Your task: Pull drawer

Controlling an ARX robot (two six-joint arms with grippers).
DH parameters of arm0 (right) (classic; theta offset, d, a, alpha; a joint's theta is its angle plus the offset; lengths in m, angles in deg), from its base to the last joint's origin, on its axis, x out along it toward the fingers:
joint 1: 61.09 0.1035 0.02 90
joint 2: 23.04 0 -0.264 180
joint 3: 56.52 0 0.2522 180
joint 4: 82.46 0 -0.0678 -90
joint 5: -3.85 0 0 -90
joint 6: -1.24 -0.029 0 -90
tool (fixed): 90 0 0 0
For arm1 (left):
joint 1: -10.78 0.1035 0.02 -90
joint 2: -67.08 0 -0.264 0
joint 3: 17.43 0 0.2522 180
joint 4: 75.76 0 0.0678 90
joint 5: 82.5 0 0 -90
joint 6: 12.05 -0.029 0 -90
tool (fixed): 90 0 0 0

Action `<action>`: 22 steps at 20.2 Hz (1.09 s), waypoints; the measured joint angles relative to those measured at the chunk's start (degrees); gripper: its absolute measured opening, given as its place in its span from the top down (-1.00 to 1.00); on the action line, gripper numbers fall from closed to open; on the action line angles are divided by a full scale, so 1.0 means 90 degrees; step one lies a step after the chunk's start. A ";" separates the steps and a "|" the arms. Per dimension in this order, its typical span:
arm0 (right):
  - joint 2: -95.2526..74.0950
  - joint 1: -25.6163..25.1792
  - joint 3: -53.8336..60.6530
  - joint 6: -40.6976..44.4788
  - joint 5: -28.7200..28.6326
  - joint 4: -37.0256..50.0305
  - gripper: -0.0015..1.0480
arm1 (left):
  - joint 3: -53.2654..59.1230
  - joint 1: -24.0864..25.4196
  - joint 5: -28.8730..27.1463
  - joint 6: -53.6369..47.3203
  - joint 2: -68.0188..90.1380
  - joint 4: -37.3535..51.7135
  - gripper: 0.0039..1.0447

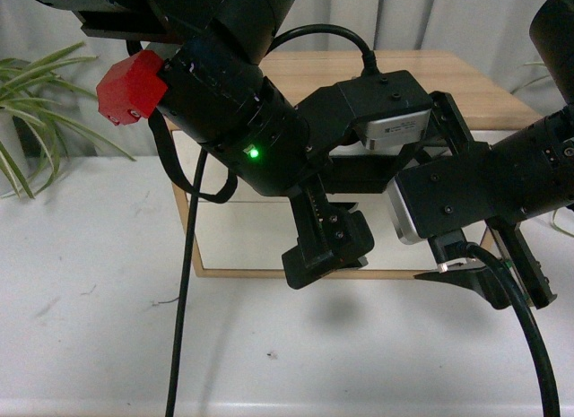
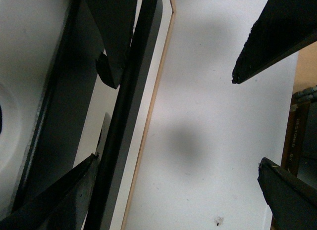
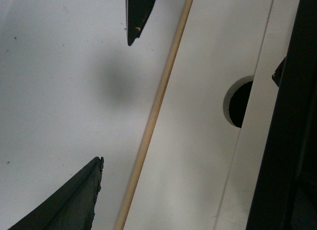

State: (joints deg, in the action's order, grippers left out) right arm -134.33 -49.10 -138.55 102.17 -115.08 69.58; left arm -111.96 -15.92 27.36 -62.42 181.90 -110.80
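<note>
In the left wrist view, my left claw [image 2: 246,123] hangs spread over the white tabletop [image 2: 198,67] at frame right. The black bar handle [image 2: 124,121] of the drawer [image 3: 198,141] lies between its fingers. It runs top centre to lower left, at a slant to my finger gap, so I judge a wrist roll comes first. My right claw [image 3: 116,101], also spread, has that bar between its fingers too.

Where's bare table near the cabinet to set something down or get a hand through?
Free: the table from the plant to the cabinet's left side, and the near strip right of the hanging cable. Crowded: around the drawer handle, where the left arm and right arm hang.
</note>
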 joint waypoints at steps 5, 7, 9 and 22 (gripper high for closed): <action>0.0005 0.0005 0.0053 -0.0092 0.0007 0.0012 -0.88 | 0.0012 0.0000 0.0015 0.0000 -0.0002 0.0002 -0.88; 0.0015 0.0005 0.0053 -0.0107 0.0024 -0.0015 -0.88 | 0.0029 -0.0010 0.0085 -0.0002 -0.0017 -0.0005 -0.88; 0.0036 0.0005 0.0066 -0.0112 0.0046 -0.0058 -0.88 | 0.0073 -0.0019 0.0090 -0.0002 -0.0051 0.0012 -0.88; 0.1392 0.0338 0.1785 -0.0459 0.0420 0.0177 -0.88 | 0.2074 -0.0393 0.0296 0.0231 -0.1511 0.0687 -0.88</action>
State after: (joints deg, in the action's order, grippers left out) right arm -121.80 -46.06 -122.49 98.04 -111.30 71.18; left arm -93.30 -19.46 30.02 -60.34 168.31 -104.61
